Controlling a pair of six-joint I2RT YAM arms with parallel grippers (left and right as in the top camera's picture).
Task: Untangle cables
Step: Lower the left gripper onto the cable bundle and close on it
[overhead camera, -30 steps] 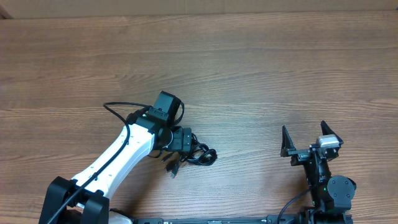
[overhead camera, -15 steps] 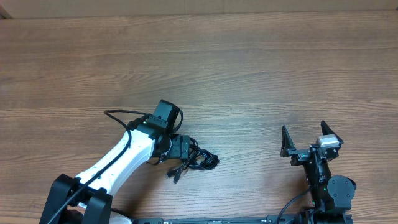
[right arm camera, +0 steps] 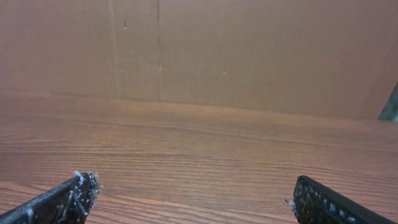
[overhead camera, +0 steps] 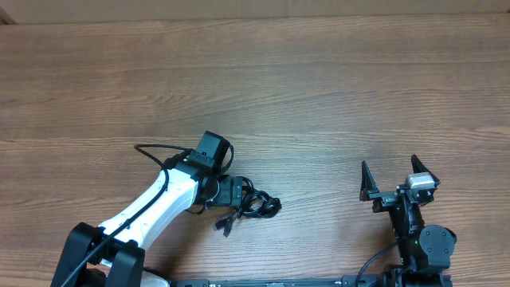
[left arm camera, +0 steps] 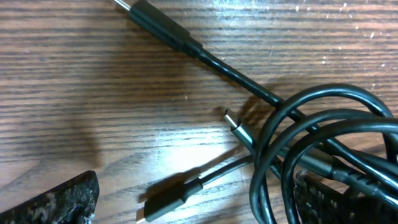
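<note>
Bearing tangled cables (overhead camera: 256,204), wood-grain table (overhead camera: 335,88) meets brown wall (right arm camera: 249,50).

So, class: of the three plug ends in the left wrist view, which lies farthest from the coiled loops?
The long plug at the top; the other two sit lower, close beside the loops.

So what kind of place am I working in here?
Most likely a robot test bench rather than a home or shop floor: a wood-grain table, a plain brown panel wall behind it, and a small tangle of black cables laid out as the workpiece.
</note>
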